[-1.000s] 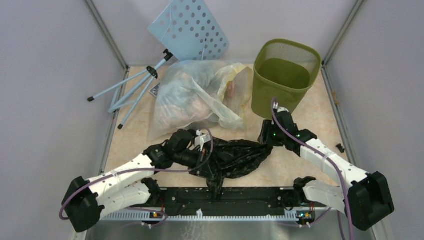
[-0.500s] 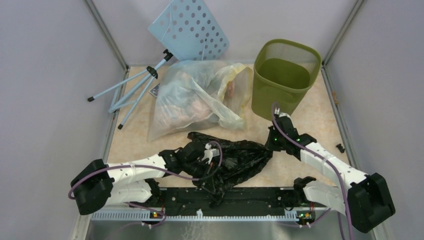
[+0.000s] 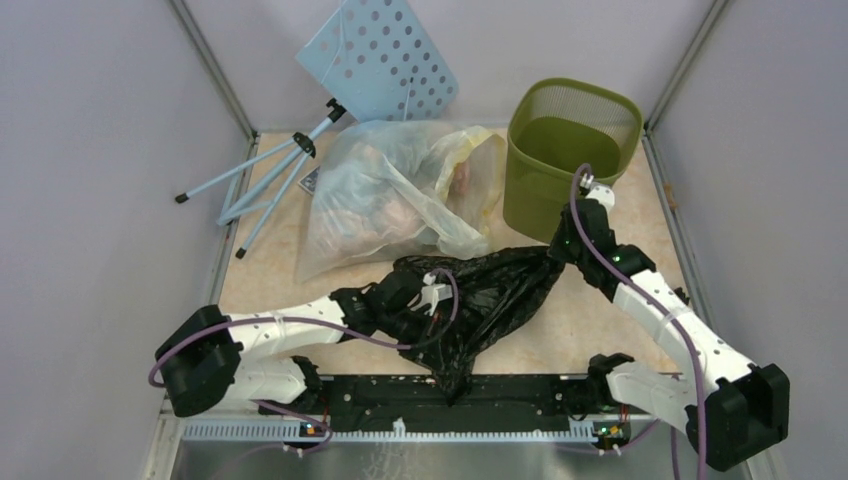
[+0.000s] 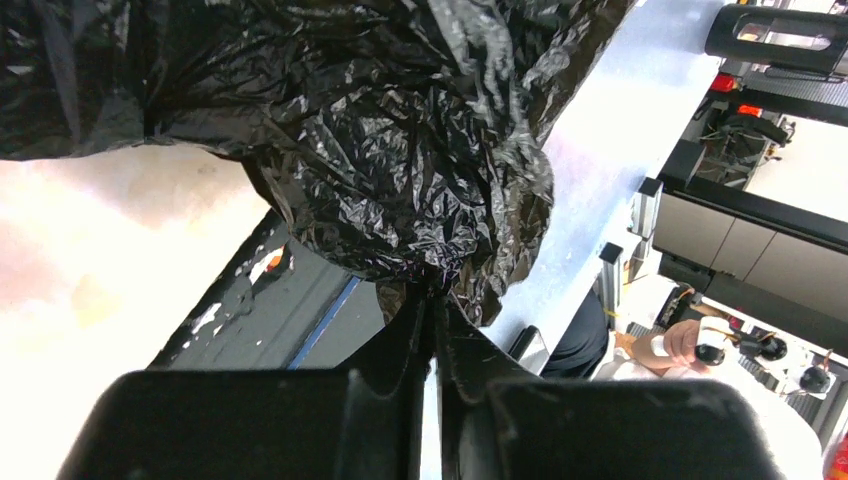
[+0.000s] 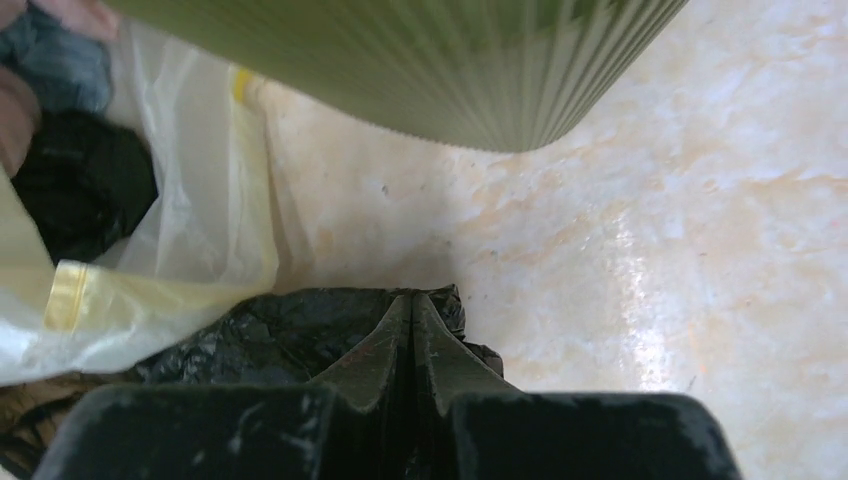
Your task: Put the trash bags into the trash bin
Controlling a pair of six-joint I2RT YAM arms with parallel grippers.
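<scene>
At far left the blue board (image 3: pixel 380 55) leans on the back wall, and the clear bag (image 3: pixel 380 200) slumps in front of it. Nearer the arms, the left gripper (image 4: pixel 432 300) is clamped fully shut on a bunched fold of the black bag (image 3: pixel 490 295). The bag hangs stretched between both arms, its tail drooping toward the near edge, none of it inside the bin (image 3: pixel 545 200). The right gripper (image 5: pixel 412 305) is likewise pinched shut on the bag's right corner, just beside the bin wall. The film looks light, limp and slick. It will likely sag and slip, so gathered folds make the safest holds, and the tail may snag the rim.
</scene>
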